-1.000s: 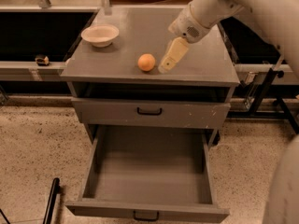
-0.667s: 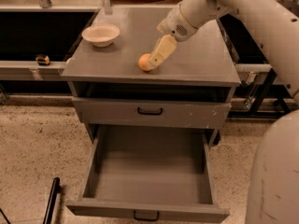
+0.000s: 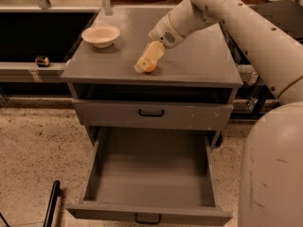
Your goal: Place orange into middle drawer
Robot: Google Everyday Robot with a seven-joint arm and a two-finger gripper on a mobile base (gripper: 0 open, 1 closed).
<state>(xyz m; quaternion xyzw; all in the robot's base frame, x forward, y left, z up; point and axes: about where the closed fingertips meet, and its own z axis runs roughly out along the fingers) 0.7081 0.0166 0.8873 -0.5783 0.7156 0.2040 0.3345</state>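
Orange (image 3: pixel 151 68) on cabinet top (image 3: pixel 199 63), arm (image 3: pixel 246 27) sloping down to it, end effector (image 3: pixel 142 66) covering it, grip state unclear.

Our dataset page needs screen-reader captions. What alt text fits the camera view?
The gripper, on a white arm, is down at the orange near the front edge of a grey cabinet top. Below, the middle drawer is pulled out and empty, the drawer above it shut. A cream bowl sits at the top's back left.

The claw (image 3: pixel 142 66) is on the orange (image 3: pixel 151 67) near the front edge of the bench (image 3: pixel 201 58), cream bowl (image 3: pixel 101 35) well apart; below, the middle drawer (image 3: pixel 149 176) stands pulled out, open-topped.
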